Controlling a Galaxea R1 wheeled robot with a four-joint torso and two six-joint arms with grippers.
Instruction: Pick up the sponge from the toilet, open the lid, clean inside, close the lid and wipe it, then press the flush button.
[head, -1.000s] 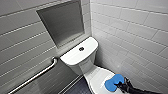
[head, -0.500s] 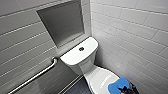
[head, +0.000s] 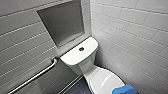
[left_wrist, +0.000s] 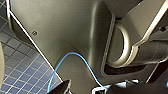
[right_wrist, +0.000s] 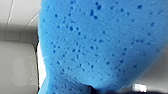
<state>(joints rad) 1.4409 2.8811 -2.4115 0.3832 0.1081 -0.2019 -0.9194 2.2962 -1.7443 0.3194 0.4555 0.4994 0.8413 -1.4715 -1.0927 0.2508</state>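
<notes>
The white toilet (head: 80, 53) stands in the corner, with a round flush button (head: 81, 49) on the flat tank top. Its lid (head: 103, 80) lies closed over the bowl. The blue sponge (head: 123, 89) sits just over the lid's near right part, at the head view's lower edge. The same sponge (right_wrist: 100, 45) looms large in the right wrist view, pinched narrow where my right gripper (right_wrist: 92, 90) is shut on it. In the left wrist view my left gripper (left_wrist: 93, 89) is open, its dark tips wide apart with nothing between them, beside the robot's grey body.
A steel grab rail (head: 37, 75) runs along the left wall, below a recessed grey niche (head: 62, 25). White tiled walls close in on both sides of the toilet. Dark small-tiled floor (left_wrist: 22, 72) lies left of the bowl.
The sponge and the dark gripper holding it have slid a little right and down along the lid, toward the head view's lower edge. The toilet has stayed put.
</notes>
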